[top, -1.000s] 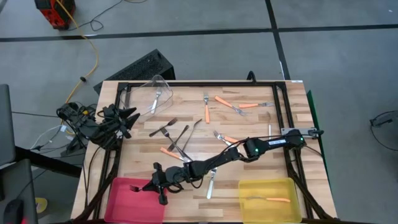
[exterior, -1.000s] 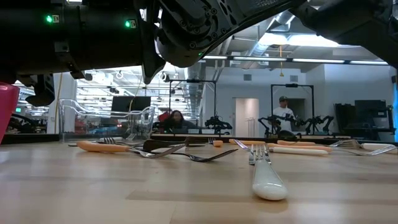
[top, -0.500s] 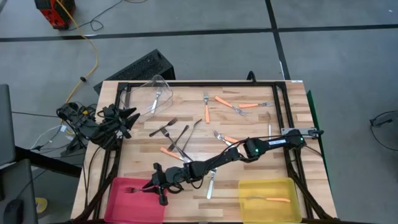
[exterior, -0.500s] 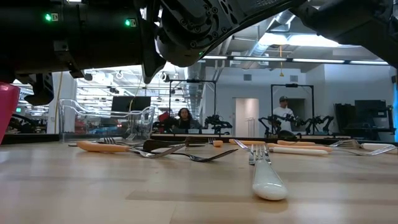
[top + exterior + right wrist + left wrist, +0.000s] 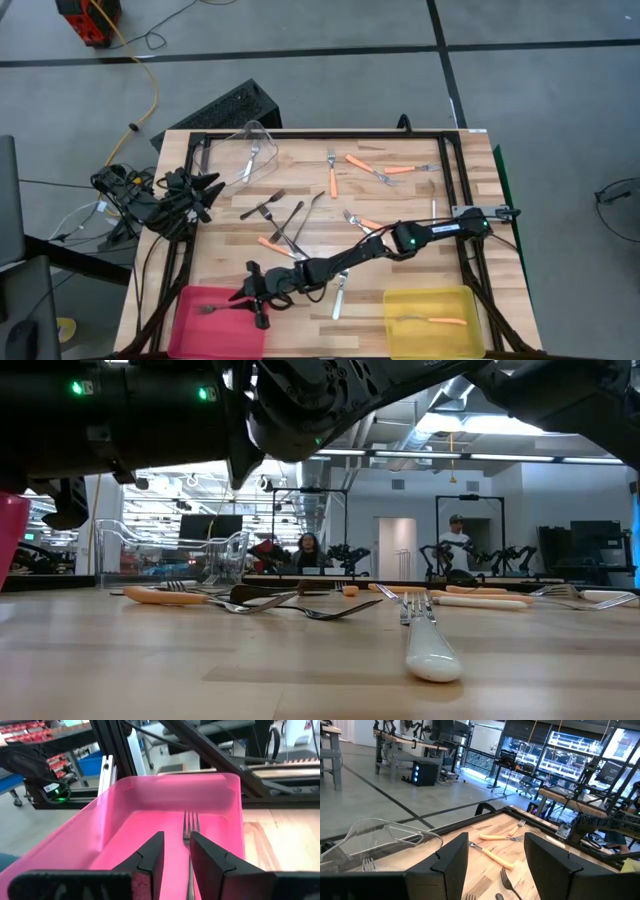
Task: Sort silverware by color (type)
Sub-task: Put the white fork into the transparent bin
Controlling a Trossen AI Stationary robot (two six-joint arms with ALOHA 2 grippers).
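Observation:
My right gripper [image 5: 243, 297] reaches over the near right rim of the pink bin [image 5: 188, 322] at the table's near left corner. It is open, and a dark grey fork [image 5: 212, 309] lies in the bin in front of it. In the right wrist view the fork's tines [image 5: 190, 822] point away from my gripper [image 5: 177, 839] and its handle runs back between the fingers. My left gripper [image 5: 203, 189] waits at the table's left edge, open [image 5: 492, 870] and holding nothing. Orange, dark and silver forks lie scattered over the table's middle [image 5: 300, 215]. My right gripper's fingers [image 5: 205, 855] stand on either side of the fork's handle [image 5: 189, 862], coming level from the table's right side and lying along it. The handle runs close beside one finger; whether it touches, I cannot tell. The fork's head rests on the bin's floor.
A clear bin [image 5: 243, 140] with a silver fork [image 5: 253, 158] stands at the far left. A yellow bin [image 5: 400, 308] at the near right holds an orange fork [image 5: 442, 321]. A silver fork [image 5: 340, 294] lies just beside my right arm. Black frame rails [image 5: 455, 170] run along the table's sides.
My right gripper has stayed over the pink bin and let go of the dark fork. The fork hung level at the fingertips above the bin; it has sunk and now lies on the bin's floor.

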